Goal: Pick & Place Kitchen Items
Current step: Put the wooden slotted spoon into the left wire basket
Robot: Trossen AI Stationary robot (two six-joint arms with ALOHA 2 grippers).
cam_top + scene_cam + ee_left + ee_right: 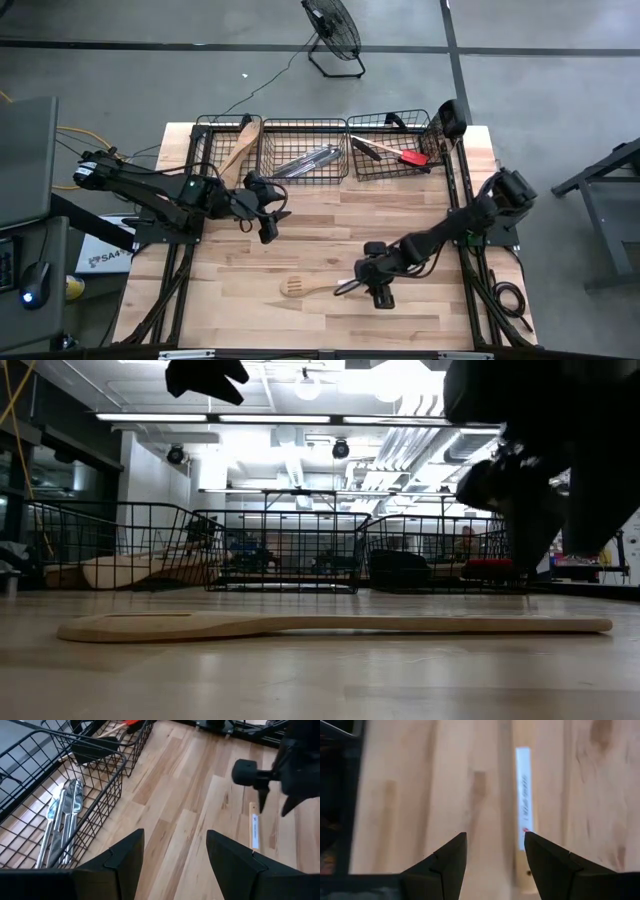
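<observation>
A pale wooden slotted spatula lies flat on the table, its handle bearing a white label. My right gripper hangs open just above the handle's free end, pointing steeply down and touching nothing; in the low view it stands clear of the spatula. My left gripper hovers open and empty over the table's middle left, in front of the baskets. Its wrist view shows its own fingers and, farther off, the right gripper over the handle.
Three black wire baskets stand in a row along the far edge. The left basket holds wooden utensils, the middle one silver cutlery, the right one a red-headed spatula and black tools. Bare tabletop lies around the spatula.
</observation>
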